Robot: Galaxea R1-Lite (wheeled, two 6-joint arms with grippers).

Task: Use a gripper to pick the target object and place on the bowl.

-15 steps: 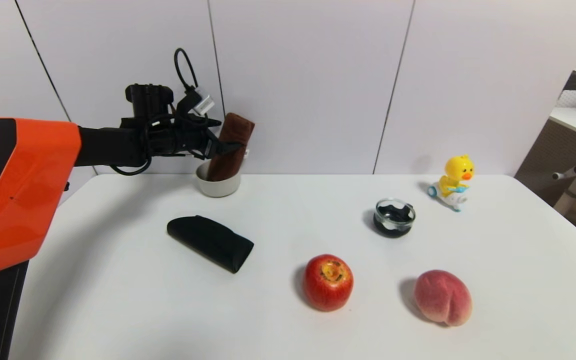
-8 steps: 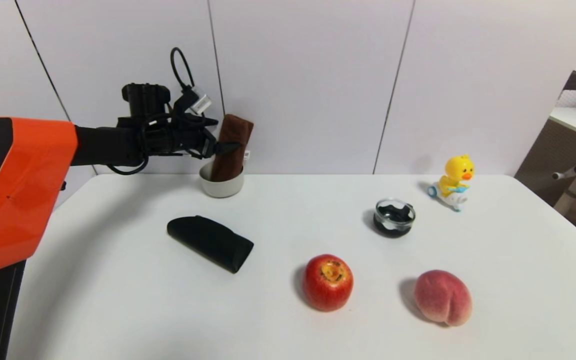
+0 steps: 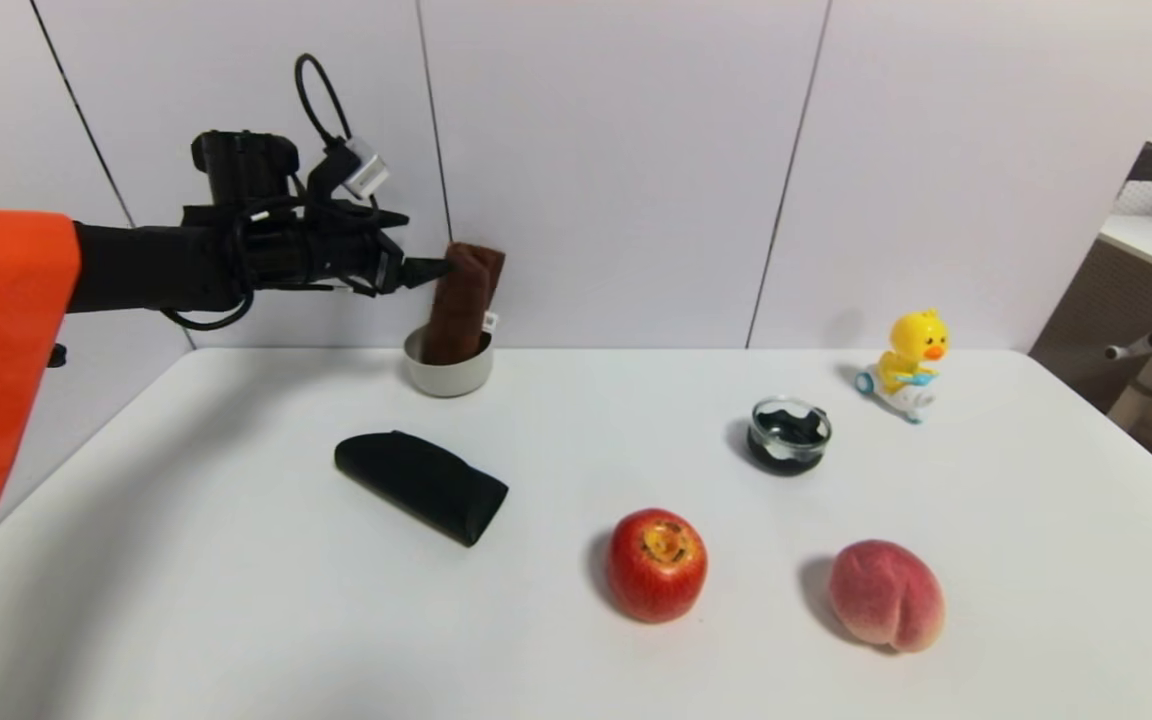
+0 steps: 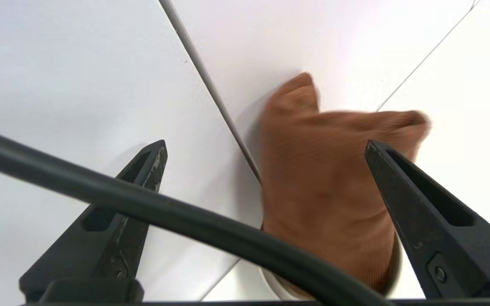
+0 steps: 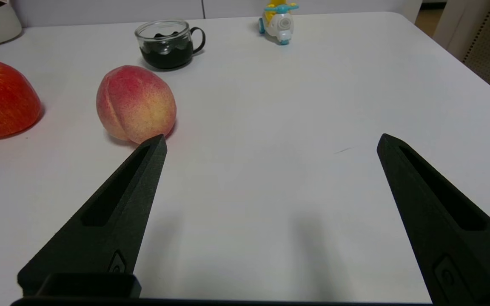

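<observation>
The reddish-brown towel [image 3: 463,302] stands on end inside the off-white bowl [image 3: 448,370] at the table's far left, leaning on the wall. My left gripper [image 3: 426,268] is open and empty, raised beside the towel's top with its tip close to the cloth. In the left wrist view the towel [image 4: 334,182] rises from the bowl [image 4: 277,287] between the spread fingers of the left gripper [image 4: 266,146], with no grip on it. My right gripper [image 5: 270,142] is open and empty, low over the table's near right part.
A black folded case [image 3: 421,484] lies left of centre. A red apple [image 3: 656,564] and a peach [image 3: 884,594] sit near the front. A glass dish with dark contents [image 3: 788,434] and a yellow duck toy [image 3: 906,376] stand at the back right.
My left gripper was already open and has moved slightly up and to the left. The towel has settled lower into the bowl and stands there on its own.
</observation>
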